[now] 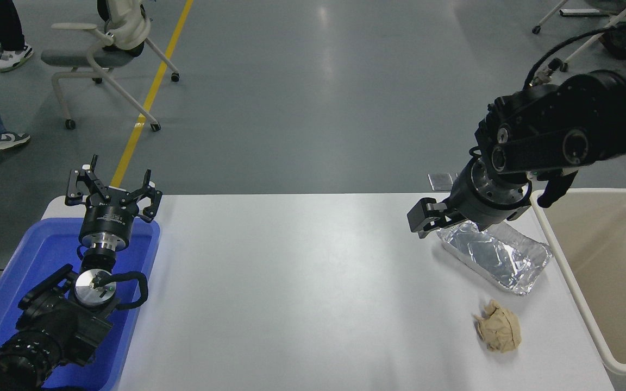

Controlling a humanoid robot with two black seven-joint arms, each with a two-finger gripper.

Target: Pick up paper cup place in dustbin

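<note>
So the white table [302, 282] takes up most of the shot, and honestly there's no paper cup on it anywhere that I can spot. The dustbin [574, 271], big beige thing with the thick pale rim, sits off the table's right edge, and only part of its inside shows, bare as far as I can see. If the cup is in there it's down in the bit cut off by the frame, so my guess is the drop is already done, but I can't confirm that from here. Over at the near left there's a blue tray [25, 271] with the left arm parked over it, left gripper [111, 194] pointing away with its fingers spread wide and holding nothing. The right arm comes in from the right edge and hangs over the far end of the crinkled foil tray [500, 258], just left of the bin. The right gripper [420, 216] is pointing nearly straight down, seen side-on, and I can't tell how far apart its fingers are; nothing white shows in it. A crumpled tan paper ball [499, 326] lies near the foil tray, toward the near edge. Next move, I'd say: pull the arm clear of the trays without clipping the foil, or find the cup first if it isn't binned.
</note>
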